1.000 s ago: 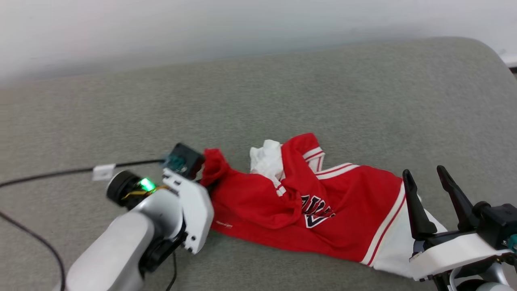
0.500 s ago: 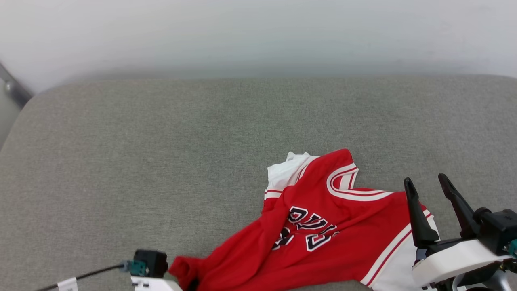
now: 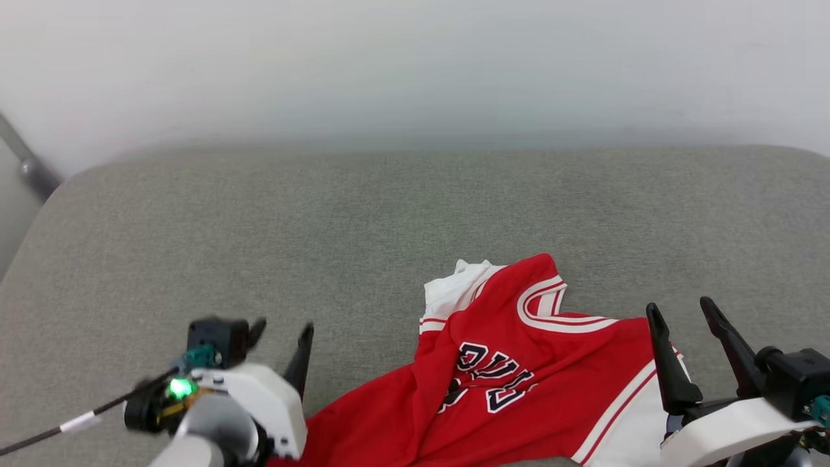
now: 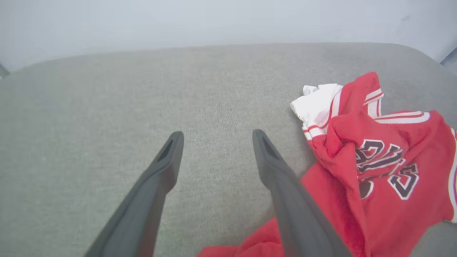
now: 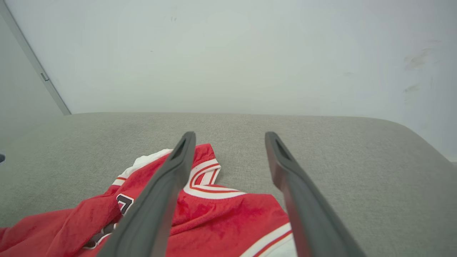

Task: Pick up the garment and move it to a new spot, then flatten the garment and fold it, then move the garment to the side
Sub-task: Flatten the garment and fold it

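The garment is a red jersey with white sleeves and black white-outlined letters, lying crumpled on the grey cushion at the lower middle-right. My left gripper stands open just left of its red hem, holding nothing. In the left wrist view the left gripper spreads over bare cushion, with the garment to its right and under its right finger. My right gripper is open above the garment's white sleeve. In the right wrist view the right gripper hovers to the right of the striped collar of the garment.
The grey cushion runs back to a pale wall, with rounded corners at the far left and right. A black cable trails from my left wrist. A grey metal strip leans at the far left.
My left gripper was shut on the garment's red corner; now it is open and free beside the hem. The head camera has shifted. The right gripper stays open.
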`<state>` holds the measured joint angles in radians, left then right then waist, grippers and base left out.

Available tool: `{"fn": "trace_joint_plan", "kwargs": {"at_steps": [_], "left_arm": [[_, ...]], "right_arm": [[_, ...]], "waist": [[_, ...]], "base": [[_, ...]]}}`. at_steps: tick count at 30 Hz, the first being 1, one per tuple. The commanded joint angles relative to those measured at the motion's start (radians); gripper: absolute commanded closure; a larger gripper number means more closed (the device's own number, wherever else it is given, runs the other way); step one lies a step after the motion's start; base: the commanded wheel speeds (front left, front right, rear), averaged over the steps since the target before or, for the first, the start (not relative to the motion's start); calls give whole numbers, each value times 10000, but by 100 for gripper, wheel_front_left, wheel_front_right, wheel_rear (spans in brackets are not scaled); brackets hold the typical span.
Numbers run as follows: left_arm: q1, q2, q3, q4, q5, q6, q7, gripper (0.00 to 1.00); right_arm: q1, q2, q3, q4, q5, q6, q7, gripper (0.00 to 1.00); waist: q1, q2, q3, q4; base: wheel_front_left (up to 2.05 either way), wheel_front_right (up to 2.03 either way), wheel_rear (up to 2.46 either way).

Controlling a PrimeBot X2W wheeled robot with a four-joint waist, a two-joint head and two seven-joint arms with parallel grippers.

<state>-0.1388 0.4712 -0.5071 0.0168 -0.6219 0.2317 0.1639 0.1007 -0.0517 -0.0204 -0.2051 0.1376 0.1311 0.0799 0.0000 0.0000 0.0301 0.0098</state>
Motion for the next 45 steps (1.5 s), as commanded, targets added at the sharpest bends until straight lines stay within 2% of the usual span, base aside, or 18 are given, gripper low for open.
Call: {"fn": "trace_joint_plan", "kwargs": {"at_steps": [1,6,10,16,21,28,34,35,36,37,45], "left_arm": [[-257,47,26,-38,172,-27,-156,0],[-1581,-229,-238,95,648,-414,-459,0],[-2750,-672,-449,672,515,-969,-271,0],[-4362,-1605,-905,2500,-207,-2061,738,0],[-5446,-2069,-1299,4405,-676,-2779,2013,0],[-6229,-2219,-1866,6577,-970,-3259,3811,0],[-6028,-2536,-2575,7660,-1143,-3490,4931,2],[-6022,-2595,-2702,7728,-1122,-3531,4967,51],[-6010,-2659,-2780,7762,-1131,-3563,4885,56],[-6043,-2708,-2826,7764,-1121,-3589,4750,100],[-6940,-2555,-2865,7277,-493,-3537,2724,100]], "right_arm": [[24,19,13,-25,22,-7,5,0],[-44,21,17,-67,93,-7,36,0],[-251,21,-31,-110,129,-7,-17,0],[-552,23,-67,72,340,-7,-274,0],[-825,23,75,399,507,-7,-549,0],[-1060,24,110,800,775,-7,-793,0],[-1115,24,119,990,965,-7,-903,0],[-1145,24,123,1004,970,-7,-911,0],[-1189,24,145,1021,995,-7,-918,0],[-1230,24,150,1023,1013,-7,-921,0],[-1120,21,31,1011,872,-7,-819,0]], "waist": [[0,0,-45,-80],[0,0,110,-383],[0,0,561,-684],[0,0,1276,-1153],[0,0,1774,-1585],[0,0,2157,-1905],[0,0,2281,-1919],[0,0,2304,-1908],[0,0,2316,-1899],[0,0,2333,-1880],[0,0,2147,-1443]], "base": [[0,0,0],[0,0,0],[0,0,0],[0,0,0],[0,0,0],[0,0,0],[0,0,0],[0,0,0],[0,0,0],[0,0,0],[0,0,0]]}}
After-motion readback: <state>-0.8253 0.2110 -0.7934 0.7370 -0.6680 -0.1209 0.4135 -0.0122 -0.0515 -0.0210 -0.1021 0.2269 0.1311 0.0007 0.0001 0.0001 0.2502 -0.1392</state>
